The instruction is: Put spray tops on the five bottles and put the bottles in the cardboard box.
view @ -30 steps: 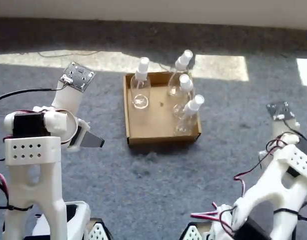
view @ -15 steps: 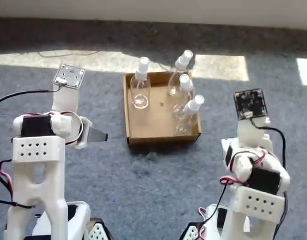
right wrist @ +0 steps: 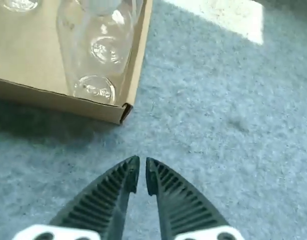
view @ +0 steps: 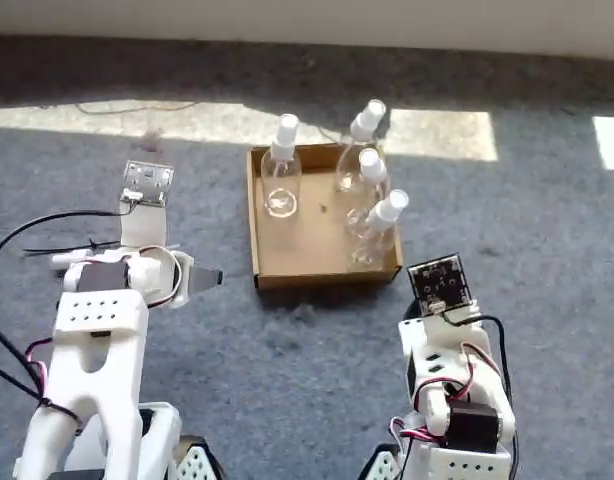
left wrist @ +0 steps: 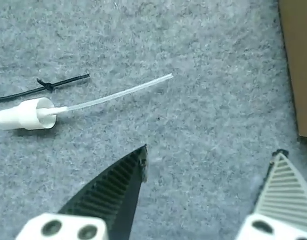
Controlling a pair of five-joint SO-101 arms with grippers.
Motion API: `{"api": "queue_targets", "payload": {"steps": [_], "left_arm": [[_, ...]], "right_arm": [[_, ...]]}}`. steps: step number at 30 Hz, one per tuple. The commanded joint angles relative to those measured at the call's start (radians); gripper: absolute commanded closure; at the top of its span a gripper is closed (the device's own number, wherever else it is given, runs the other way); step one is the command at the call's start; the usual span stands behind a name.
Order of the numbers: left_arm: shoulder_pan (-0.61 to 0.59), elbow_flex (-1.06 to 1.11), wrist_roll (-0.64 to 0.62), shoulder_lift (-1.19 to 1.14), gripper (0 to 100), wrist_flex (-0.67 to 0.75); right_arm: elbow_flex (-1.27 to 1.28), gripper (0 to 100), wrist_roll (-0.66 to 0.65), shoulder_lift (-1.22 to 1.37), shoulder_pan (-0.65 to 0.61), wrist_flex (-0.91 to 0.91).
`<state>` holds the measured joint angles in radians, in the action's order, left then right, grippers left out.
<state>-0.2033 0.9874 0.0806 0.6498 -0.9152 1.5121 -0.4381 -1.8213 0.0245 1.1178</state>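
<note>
Grey carpet surface (view: 287, 380), cardboard box (view: 255, 225) holding four capped bottles (view: 281, 180). Loose spray top (left wrist: 26, 114) lying flat on carpet, thin dip tube (left wrist: 118, 92) trailing out. Probably light, rigid cap, floppy tube (kinks if pinched), so grab cap collar. Left jaws spread wide, top beyond black tip, off to side, not between. Right jaws closed, empty, near box corner.

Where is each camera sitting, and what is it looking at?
High view: above, behind the arms, looking down on both and the cardboard box.
Left wrist view: on the left arm, looking down past its open left claw at a loose spray top.
Right wrist view: on the right arm, looking past its shut right claw at the box's corner.
Shared: all three show the box.
</note>
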Motion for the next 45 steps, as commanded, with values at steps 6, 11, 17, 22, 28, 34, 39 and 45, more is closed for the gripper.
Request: {"api": "queue_targets", "payload": {"steps": [6, 11, 17, 22, 28, 34, 39, 45], "left_arm": [[-0.087, 0.105, -0.058, 0.030, 66, 0.219], [-0.087, 0.137, -0.057, 0.030, 66, 0.265], [-0.087, 0.194, -0.057, 0.028, 66, 0.368], [-0.085, 0.231, -0.055, 0.028, 66, 0.428], [-0.084, 0.232, -0.054, 0.027, 66, 0.439], [-0.079, 0.232, -0.054, 0.024, 66, 0.439], [-0.079, 0.234, -0.054, 0.021, 66, 0.460], [-0.079, 0.251, -0.052, 0.019, 66, 0.497]], "right_arm": [[0.099, 98.9, 0.003, -0.018, -0.018, -0.018], [0.214, 98.8, 0.003, -0.018, -0.018, -0.018], [0.288, 98.8, 0.003, -0.018, -0.013, -0.012], [0.288, 98.8, 0.003, -0.018, -0.010, -0.010], [0.288, 98.8, 0.003, -0.018, -0.010, -0.010], [0.288, 98.8, 0.003, -0.018, -0.010, -0.010], [0.288, 98.8, 0.003, -0.018, -0.010, -0.010], [0.288, 98.8, 0.003, -0.018, -0.010, -0.010]]}}
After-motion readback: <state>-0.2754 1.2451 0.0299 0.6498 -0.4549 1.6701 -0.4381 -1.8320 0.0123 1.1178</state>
